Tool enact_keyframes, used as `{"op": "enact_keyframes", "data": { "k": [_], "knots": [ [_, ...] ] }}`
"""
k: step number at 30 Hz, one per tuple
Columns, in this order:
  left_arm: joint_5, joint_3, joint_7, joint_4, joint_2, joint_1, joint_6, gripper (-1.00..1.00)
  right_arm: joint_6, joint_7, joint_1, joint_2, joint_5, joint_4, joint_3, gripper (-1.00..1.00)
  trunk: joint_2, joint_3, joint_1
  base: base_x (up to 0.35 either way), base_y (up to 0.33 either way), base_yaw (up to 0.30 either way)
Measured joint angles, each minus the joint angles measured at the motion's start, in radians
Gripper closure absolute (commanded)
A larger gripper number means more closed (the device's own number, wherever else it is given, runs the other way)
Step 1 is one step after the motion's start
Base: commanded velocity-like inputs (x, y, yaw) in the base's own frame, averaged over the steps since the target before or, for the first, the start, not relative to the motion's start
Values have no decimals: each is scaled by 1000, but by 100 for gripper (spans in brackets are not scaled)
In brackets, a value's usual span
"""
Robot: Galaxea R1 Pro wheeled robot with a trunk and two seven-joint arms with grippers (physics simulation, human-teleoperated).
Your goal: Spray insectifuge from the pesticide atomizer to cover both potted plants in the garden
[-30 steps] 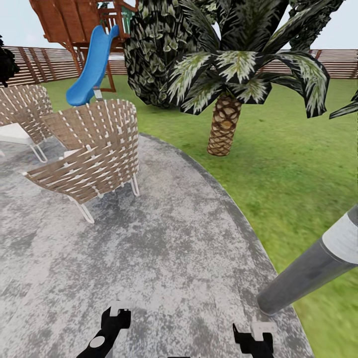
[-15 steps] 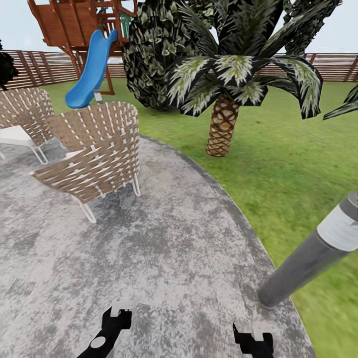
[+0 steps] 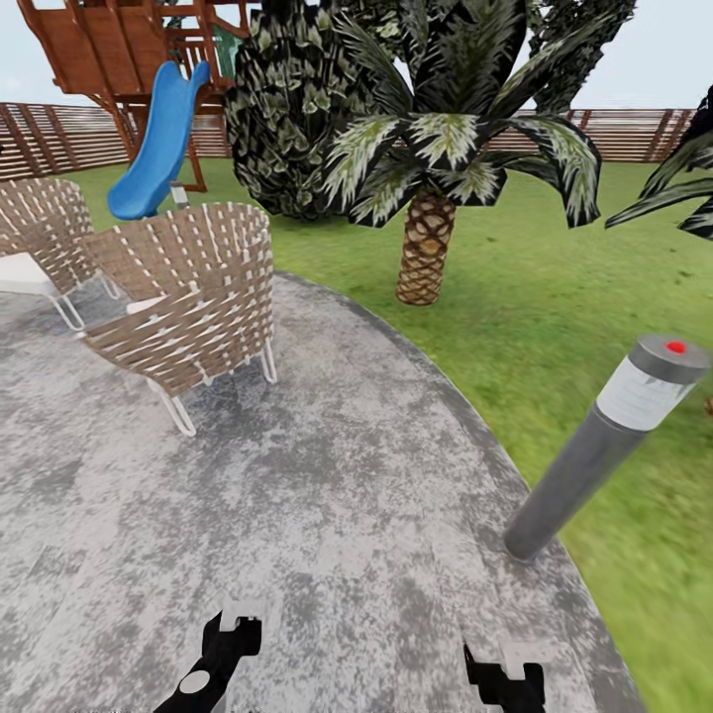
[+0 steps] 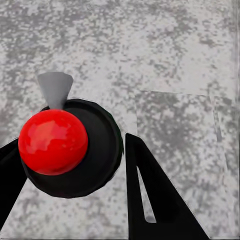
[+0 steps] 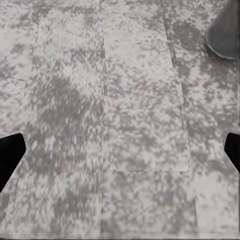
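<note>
Where lawn (image 3: pixel 594 297) begins, grey patio (image 3: pixel 347 475) ends.

open grey patio (image 3: pixel 347 495) ahead, wicker chair (image 3: pixel 188 297) left, bollard (image 3: pixel 594 446) right

Two wicker chairs (image 3: pixel 183 297), one bollard (image 3: pixel 604 446), one slide (image 3: pixel 153 144)

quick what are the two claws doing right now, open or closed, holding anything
Left claw: closed, holding the black atomizer with the red knob over the grey patio.
Right claw: open, empty, fingertips wide apart above the patio.
</note>
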Motion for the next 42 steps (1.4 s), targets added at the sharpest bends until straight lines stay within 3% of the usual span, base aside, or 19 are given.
{"op": "enact_keyframes", "data": {
  "k": [24, 35, 42],
  "knots": [
    [-4, 0, 2, 0, 0, 0, -1, 100, -1, -2, 0, -2, -2, 1, -2, -100, 0, 14, 0, -52, 5, -245],
    [0, 3, 1, 43, 8, 2, -13, 100, -5, -6, 0, -22, -4, 23, -6, -100, 0, 20, 0, 0, 0, -250],
    [-1, 5, 1, 22, 11, 72, -18, 100, -13, -6, 0, -23, -3, 36, -4, -100, 0, 24, 0, 0, 0, -261]
  ]
}}
